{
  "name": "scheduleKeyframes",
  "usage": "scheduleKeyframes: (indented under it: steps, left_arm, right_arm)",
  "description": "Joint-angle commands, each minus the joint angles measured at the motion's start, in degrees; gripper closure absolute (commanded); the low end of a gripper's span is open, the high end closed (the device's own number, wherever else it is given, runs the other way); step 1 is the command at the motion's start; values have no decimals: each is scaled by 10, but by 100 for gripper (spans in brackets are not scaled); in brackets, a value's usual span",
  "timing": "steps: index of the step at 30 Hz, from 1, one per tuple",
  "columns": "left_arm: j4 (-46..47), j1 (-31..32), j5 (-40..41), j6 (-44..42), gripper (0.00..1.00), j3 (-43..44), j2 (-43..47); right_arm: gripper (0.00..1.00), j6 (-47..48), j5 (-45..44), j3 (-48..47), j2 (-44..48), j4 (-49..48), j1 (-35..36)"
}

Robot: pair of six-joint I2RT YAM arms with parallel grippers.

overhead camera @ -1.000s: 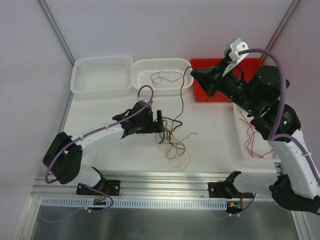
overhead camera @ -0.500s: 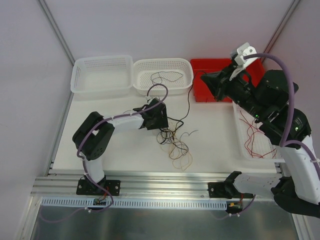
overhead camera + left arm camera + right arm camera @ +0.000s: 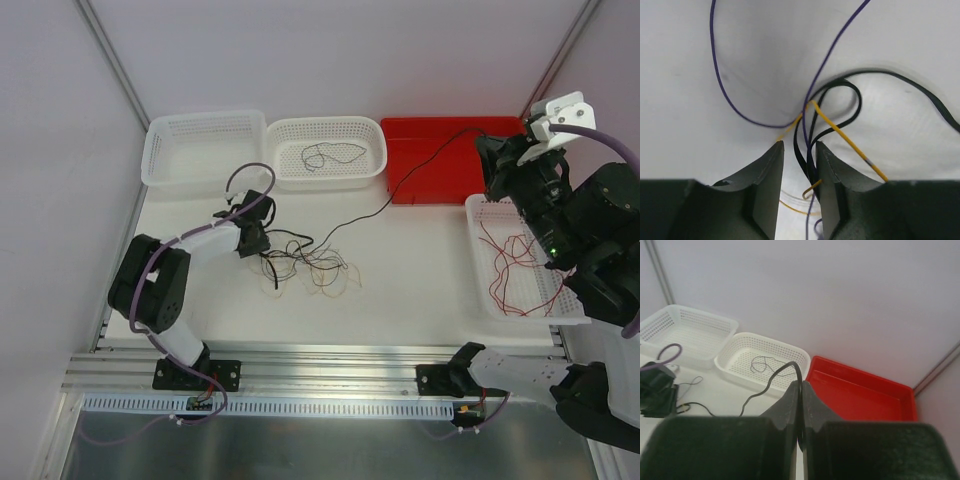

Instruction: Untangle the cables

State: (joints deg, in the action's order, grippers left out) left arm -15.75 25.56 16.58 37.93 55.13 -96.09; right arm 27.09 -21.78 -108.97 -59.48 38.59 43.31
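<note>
White surface carries 1 red tray at the back. Right gripper, raised near the tray, is clenched on 1 black cable leading to the tangle at center-left. Left gripper stands slightly parted at the tangle, with wires between its fingers.

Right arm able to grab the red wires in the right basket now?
Probably not yet: the right gripper is shut on the black cable. The red wires lie uncovered in the basket beside it, so release first.
</note>
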Motion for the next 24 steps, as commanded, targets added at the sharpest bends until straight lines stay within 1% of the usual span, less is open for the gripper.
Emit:
scheduleKeyframes:
  steps: [1,5,10,11,12,14,15,16,17,18,19,20,21,22,23,24]
  left_arm:
    - [-43,-32,50,-40,67,-25,62]
    - [-58,-67,56,-41,65,-40,90]
    - [-71,-89,51,-39,61,-63,114]
    - [-72,-89,48,-40,59,-67,130]
    - [-75,-89,41,-42,57,-72,141]
    - [-77,-89,30,-46,53,-91,180]
    - [-76,-89,11,-48,47,-97,194]
    - [-75,-89,0,-52,43,-109,211]
    - [-76,-89,-11,-56,40,-115,243]
    - [-76,-88,-32,-63,34,-126,259]
    - [-78,-88,-44,-67,30,-130,275]
    - [-80,-88,-52,-73,28,-135,307]
    - [-82,-88,-61,-77,25,-137,323]
    - [-84,-88,-89,-88,18,-142,338]
    - [-86,-87,-103,-94,15,-141,364]
    - [-89,-87,-123,-99,12,-141,375]
  right_arm:
    - [99,36,-77,-11,9,-5,-6]
    - [99,29,-85,15,24,-4,-9]
    - [99,-8,-57,99,36,31,-17]
    - [99,-30,-48,117,37,34,-20]
    - [99,-47,-36,160,38,38,-23]
    - [99,-76,5,213,38,33,-32]
    - [99,-106,16,240,38,29,-35]
    - [98,-120,27,295,35,17,-40]
    - [96,-135,31,320,32,10,-44]
    - [91,-160,37,343,29,4,-50]
    - [88,-172,39,386,24,-2,-53]
    - [84,-180,44,401,10,-3,-57]
    - [72,-186,46,417,2,-1,-59]
    - [65,-196,46,428,-8,2,-60]
    - [59,-197,50,442,-25,11,-60]
    - [49,-197,55,445,-34,17,-60]
